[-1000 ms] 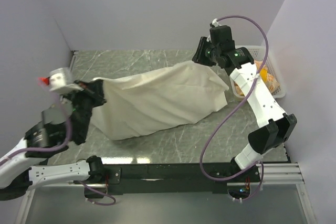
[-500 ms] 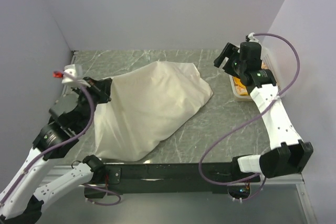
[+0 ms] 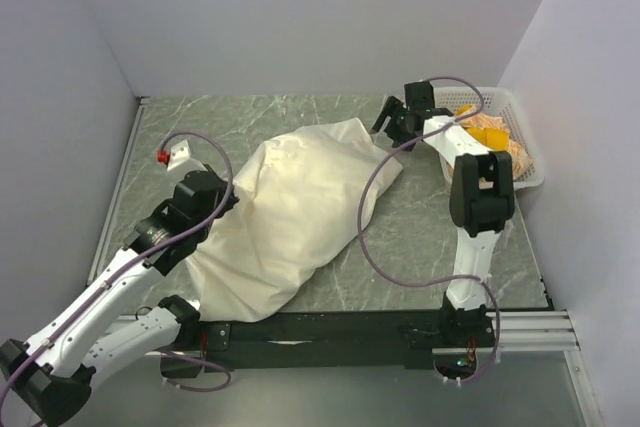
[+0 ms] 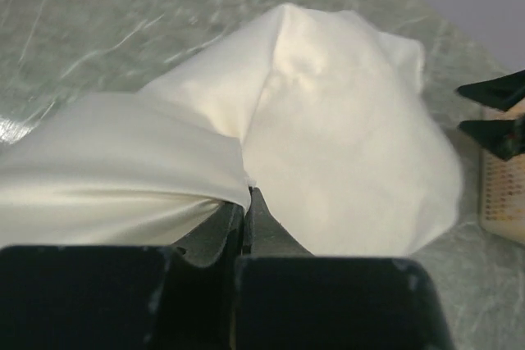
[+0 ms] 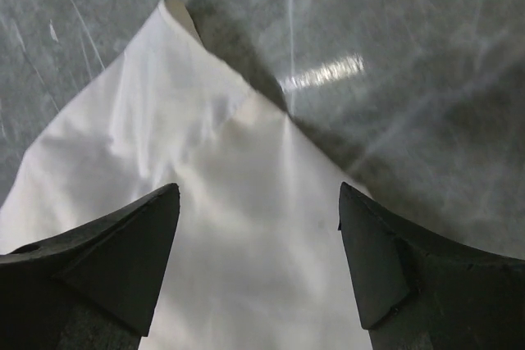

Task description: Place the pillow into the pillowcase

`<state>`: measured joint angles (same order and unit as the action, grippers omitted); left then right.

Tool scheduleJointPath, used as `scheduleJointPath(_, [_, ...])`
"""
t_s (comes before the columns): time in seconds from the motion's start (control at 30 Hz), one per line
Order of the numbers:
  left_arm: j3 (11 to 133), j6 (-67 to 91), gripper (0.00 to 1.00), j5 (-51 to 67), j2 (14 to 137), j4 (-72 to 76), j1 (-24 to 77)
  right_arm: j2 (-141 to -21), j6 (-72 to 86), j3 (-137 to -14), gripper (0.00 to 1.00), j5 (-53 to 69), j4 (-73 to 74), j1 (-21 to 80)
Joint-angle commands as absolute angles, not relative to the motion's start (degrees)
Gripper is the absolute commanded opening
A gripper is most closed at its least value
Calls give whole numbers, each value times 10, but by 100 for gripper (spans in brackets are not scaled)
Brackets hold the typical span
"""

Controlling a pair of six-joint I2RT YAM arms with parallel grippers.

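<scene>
A: Where the left gripper (image 4: 246, 206) pinches the pillowcase (image 3: 290, 212) at its left edge, jaws closed on cloth, which step is shown?

B: Seating, apparently: the pillowcase lies plump on the table (image 3: 440, 237) (pillow unseen, presumably inside). The right gripper (image 5: 256, 194), jaws wide and empty, hovers over the far corner; next it should grip there and tug.

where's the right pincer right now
In the top view the right pincer hangs open toward the far right, over the far corner of the pillowcase, just left of the white basket.
</scene>
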<state>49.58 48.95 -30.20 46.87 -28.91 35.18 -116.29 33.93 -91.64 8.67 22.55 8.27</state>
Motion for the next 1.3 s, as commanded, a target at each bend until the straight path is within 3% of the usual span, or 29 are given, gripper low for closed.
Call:
scheduleJointPath(0.0, [457, 560, 1, -270, 452, -272, 304, -1221, 345, -1007, 85, 107, 169, 92])
scheduleJointPath(0.27, [424, 541, 1, -193, 446, -240, 226, -1323, 374, -1075, 84, 133, 156, 100])
scheduleJointPath(0.5, [437, 525, 1, -166, 474, -219, 168, -1340, 370, -1079, 81, 169, 157, 122])
scheduleJointPath(0.6, [462, 517, 1, -148, 496, -210, 135, -1321, 375, -1053, 69, 198, 142, 122])
scheduleJointPath(0.7, [499, 504, 1, -135, 523, -198, 104, -1293, 367, -1062, 44, 207, 155, 122])
scheduleJointPath(0.73, [512, 498, 1, -133, 530, -199, 95, -1279, 358, -1070, 28, 206, 178, 122])
scheduleJointPath(0.83, [557, 484, 1, -120, 555, -194, 62, -1236, 348, -1088, 0, 181, 218, 119])
scheduleJointPath(1.27, [725, 490, 1, -71, 632, -169, -145, -1054, 366, -1183, 0, 149, 363, 36])
